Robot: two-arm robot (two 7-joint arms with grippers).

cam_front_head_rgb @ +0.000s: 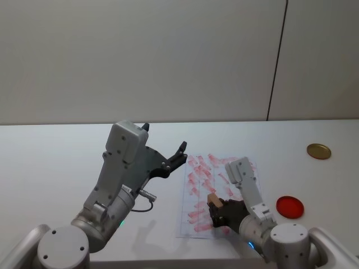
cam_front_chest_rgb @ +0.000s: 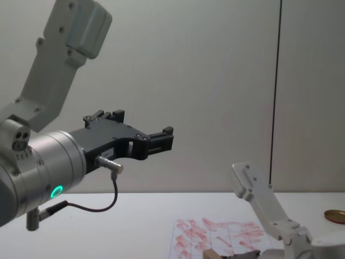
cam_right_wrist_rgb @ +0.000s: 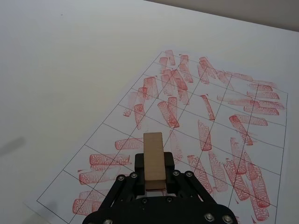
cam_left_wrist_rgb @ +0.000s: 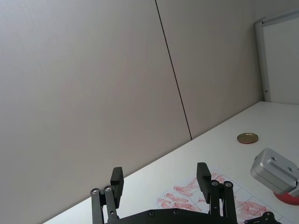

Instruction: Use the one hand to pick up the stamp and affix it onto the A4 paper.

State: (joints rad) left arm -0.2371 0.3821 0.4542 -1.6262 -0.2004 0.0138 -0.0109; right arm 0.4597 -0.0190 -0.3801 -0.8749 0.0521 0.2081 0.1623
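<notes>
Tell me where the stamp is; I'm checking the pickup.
Head view: the right gripper holds the stamp over the near part of the paper, left of the red disc; the left gripper hovers farther left.

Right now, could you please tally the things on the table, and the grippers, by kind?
Stamp: 1, held in the right gripper
Paper: 1
Brass disc: 1
Red disc: 1
Grippers: 2, the left gripper raised, open
Total: 6

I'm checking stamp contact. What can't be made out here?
- Underside of the stamp: right wrist view, hidden by the block itself and the right pincer; contact with the A4 paper unclear.
- Chest view: stamp cut off by the bottom edge.
- Left wrist view: red disc partly behind the right arm.
- The left pincer hangs open, idle.
</notes>
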